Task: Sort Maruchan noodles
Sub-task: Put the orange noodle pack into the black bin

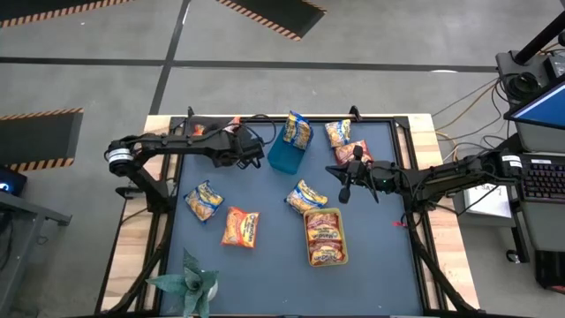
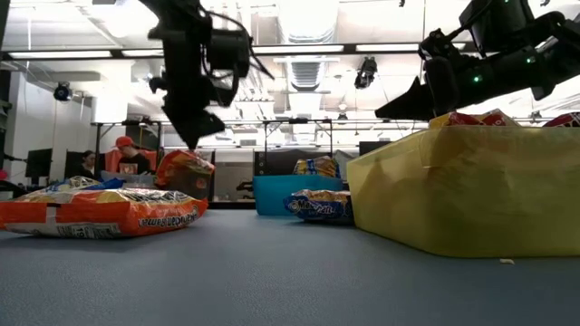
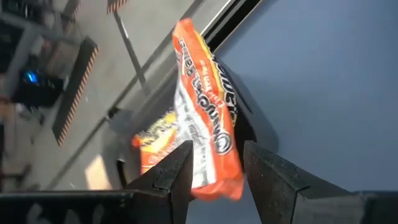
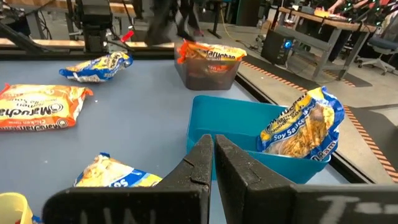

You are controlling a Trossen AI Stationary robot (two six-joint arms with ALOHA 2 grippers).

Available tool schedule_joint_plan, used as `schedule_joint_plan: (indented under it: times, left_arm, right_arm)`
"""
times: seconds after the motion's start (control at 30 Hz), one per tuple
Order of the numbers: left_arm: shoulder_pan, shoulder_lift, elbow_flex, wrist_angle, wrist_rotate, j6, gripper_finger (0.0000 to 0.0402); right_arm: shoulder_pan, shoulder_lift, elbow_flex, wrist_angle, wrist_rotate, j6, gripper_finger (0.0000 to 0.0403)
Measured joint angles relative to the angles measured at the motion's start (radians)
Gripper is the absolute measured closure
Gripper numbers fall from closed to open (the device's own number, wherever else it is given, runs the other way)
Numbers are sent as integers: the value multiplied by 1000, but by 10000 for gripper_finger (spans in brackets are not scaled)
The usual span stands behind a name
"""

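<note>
Nearest the front edge of the desk (image 1: 371, 274), the yellow-green bin (image 1: 326, 238) already carries red packets, with an orange Maruchan packet (image 1: 240, 227) and a blue-and-yellow packet (image 1: 203, 201) lying flat to its left and another blue-and-yellow packet (image 1: 306, 196) just behind it. These packets look light, crinkly and slippery, with a brittle noodle block inside, so a pinch across a short edge or sealed seam seems safer than squeezing the middle. Farther back, the right end effector (image 4: 213, 163) hovers with its fingers pressed together and nothing held, near the blue bin (image 4: 249, 140), which holds a blue-and-yellow soy sauce packet (image 4: 303, 127) leaning on its wall. At the far left, the left end effector (image 3: 214, 177) is partly open around an orange packet (image 3: 205, 134), which stands upright between its fingers in a dark bin (image 4: 206, 71) at the desk's rear edge. Two more packets (image 1: 344, 141) lie by the far right corner.
</note>
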Motion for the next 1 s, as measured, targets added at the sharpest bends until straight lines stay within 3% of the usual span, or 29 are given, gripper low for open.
schedule_joint_plan:
  times: [0.1, 0.17, 0.33, 0.4, 0.63, 1.0]
  left_arm:
    - [-23, -41, 21, -50, 10, 108, 276]
    - [-35, -75, 27, -86, 77, 220, 276]
    - [-52, -246, -19, -51, 424, 600, 283]
    - [-44, -322, -49, -24, 517, 696, 297]
    - [102, -487, -148, 3, 532, 704, 392]
    - [216, -450, -278, 128, 555, 736, 401]
  right_arm:
    - [0, 0, 0, -8, 0, 7, 394]
    - [0, 0, 0, -8, 0, 12, 394]
    - [0, 0, 0, -18, 0, 27, 394]
    - [0, 0, 0, -33, 0, 57, 394]
    - [2, 0, 0, -86, -8, 148, 394]
    - [2, 0, 0, -85, -8, 147, 394]
